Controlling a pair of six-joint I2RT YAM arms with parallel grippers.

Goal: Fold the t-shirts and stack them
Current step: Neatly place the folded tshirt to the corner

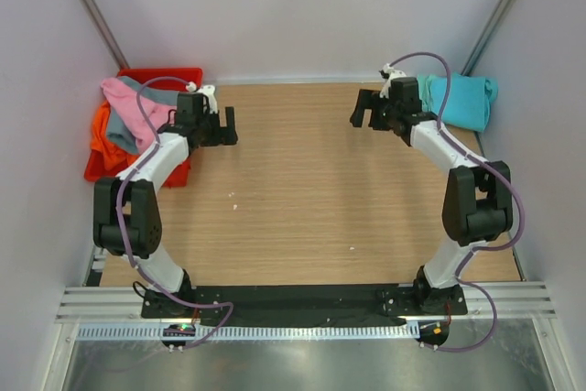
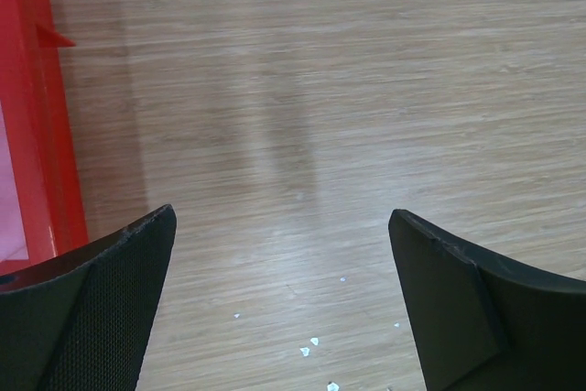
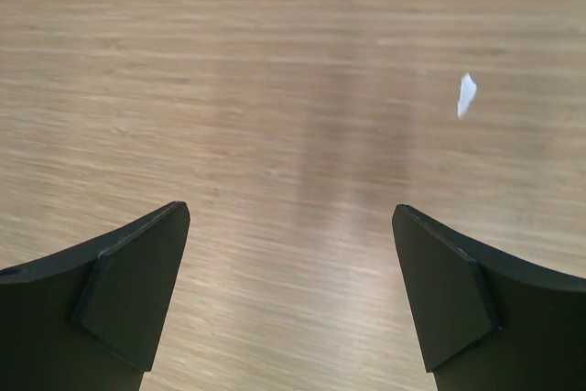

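A pink t-shirt (image 1: 131,109), a grey one (image 1: 121,132) and an orange one (image 1: 103,148) lie heaped in and over the red crate (image 1: 170,74) at the far left. A turquoise t-shirt (image 1: 458,99) lies folded at the far right of the table. My left gripper (image 1: 231,126) is open and empty, just right of the crate; in the left wrist view (image 2: 282,226) only bare wood lies between its fingers. My right gripper (image 1: 356,114) is open and empty, left of the turquoise shirt; its wrist view (image 3: 291,217) shows bare wood.
The wooden table (image 1: 302,190) is walled by white panels on three sides. The crate's red wall (image 2: 37,125) runs along the left edge of the left wrist view. Small white specks (image 2: 309,345) lie on the wood, and a white scrap (image 3: 466,95) lies ahead of the right gripper.
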